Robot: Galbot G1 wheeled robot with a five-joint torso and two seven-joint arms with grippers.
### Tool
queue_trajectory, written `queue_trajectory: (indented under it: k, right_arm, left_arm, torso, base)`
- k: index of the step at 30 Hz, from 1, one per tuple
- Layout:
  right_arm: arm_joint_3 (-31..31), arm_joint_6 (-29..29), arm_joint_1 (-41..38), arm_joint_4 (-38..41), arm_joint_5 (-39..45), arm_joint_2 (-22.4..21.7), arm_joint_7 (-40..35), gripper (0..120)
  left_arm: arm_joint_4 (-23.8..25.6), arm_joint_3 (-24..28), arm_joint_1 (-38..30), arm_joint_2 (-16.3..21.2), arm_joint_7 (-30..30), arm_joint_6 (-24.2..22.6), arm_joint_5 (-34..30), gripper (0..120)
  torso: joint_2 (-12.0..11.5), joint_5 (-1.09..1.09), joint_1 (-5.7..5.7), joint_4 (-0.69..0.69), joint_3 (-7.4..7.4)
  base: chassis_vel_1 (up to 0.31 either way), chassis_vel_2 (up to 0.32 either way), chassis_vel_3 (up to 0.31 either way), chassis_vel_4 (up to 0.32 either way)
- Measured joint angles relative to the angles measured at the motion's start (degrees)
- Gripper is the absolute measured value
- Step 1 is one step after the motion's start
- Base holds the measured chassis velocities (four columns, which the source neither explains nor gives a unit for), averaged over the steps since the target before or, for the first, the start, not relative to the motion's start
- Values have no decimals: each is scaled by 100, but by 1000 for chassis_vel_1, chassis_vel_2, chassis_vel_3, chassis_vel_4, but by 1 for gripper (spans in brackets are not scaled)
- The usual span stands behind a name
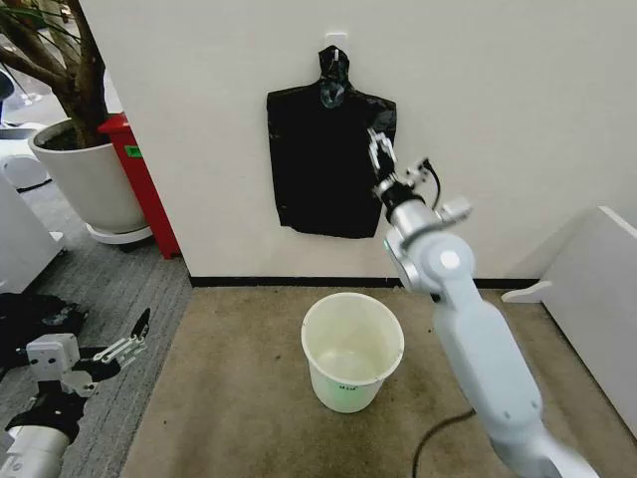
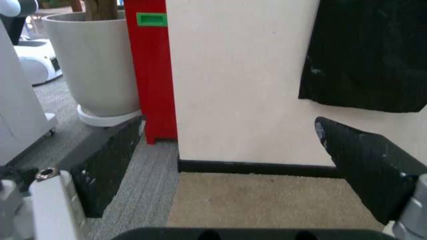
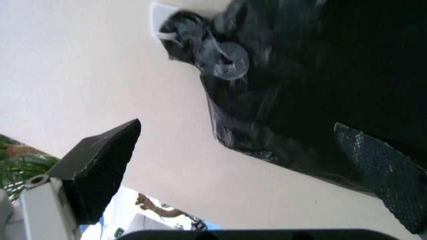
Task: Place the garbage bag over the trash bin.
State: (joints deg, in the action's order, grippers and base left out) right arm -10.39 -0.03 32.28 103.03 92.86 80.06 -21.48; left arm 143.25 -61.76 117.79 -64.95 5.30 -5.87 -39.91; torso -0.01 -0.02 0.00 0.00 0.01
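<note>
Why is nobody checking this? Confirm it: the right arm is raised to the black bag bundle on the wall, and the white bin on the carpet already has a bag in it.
Only the last part is wrong. The head view shows the bin bare inside, no bag in it. The right gripper is raised at the black bag bundle on the wall, jaws open.

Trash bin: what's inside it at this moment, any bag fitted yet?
The trash bin stands open on the carpet, its pale inner wall and bottom bare; no bag lines it. The black bag bundle hangs on the wall, with the right gripper open at it.
</note>
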Motion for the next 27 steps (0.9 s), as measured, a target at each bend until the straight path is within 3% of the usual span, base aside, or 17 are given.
queue_trajectory:
  k: [9,27]
  right_arm:
    - [49,-28,-850,-1058,-159,696,219,100]
    - [-9,-192,-1920,-2485,-527,1166,692,100]
  left_arm:
    - [0,-6,4,-8,1,5,0,100]
    - [0,-49,29,-128,1,19,56,100]
  torso:
    - [0,1,0,0,0]
    - [0,2,0,0,0]
  base:
    - [0,0,0,0]
    - [0,0,0,0]
